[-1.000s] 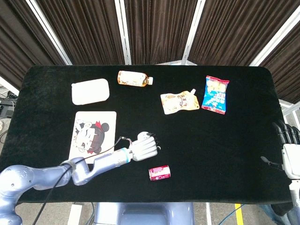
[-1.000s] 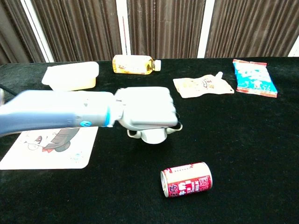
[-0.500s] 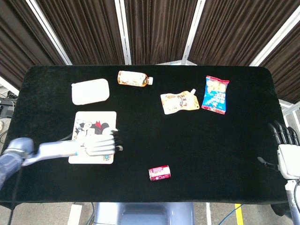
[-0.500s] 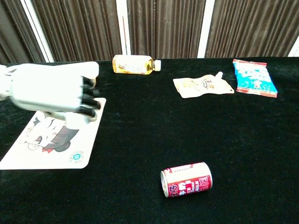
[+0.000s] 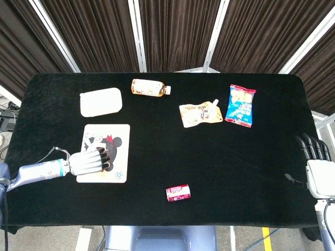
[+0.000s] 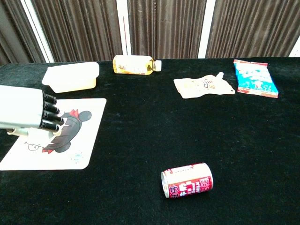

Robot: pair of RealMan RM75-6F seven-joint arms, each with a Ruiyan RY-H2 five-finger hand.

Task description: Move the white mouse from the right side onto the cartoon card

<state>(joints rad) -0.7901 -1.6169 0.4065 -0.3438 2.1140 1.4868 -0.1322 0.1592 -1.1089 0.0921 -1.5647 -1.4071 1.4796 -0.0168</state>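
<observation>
No text could be read. The can (image 6: 187, 180) carried white characters on its red label, too small to make out. The pouch (image 6: 203, 86), the blue packet (image 6: 254, 77) and the bottle (image 6: 133, 64) bore print, all illegible.

On the table there is one cartoon card (image 5: 103, 151), one white container (image 5: 101, 101), one bottle (image 5: 150, 88), one pouch (image 5: 200, 114), one blue snack bag (image 5: 241, 105) and one red can (image 5: 178, 193). Two hands are visible: left hand (image 5: 88, 161), right hand (image 5: 316, 164).
</observation>
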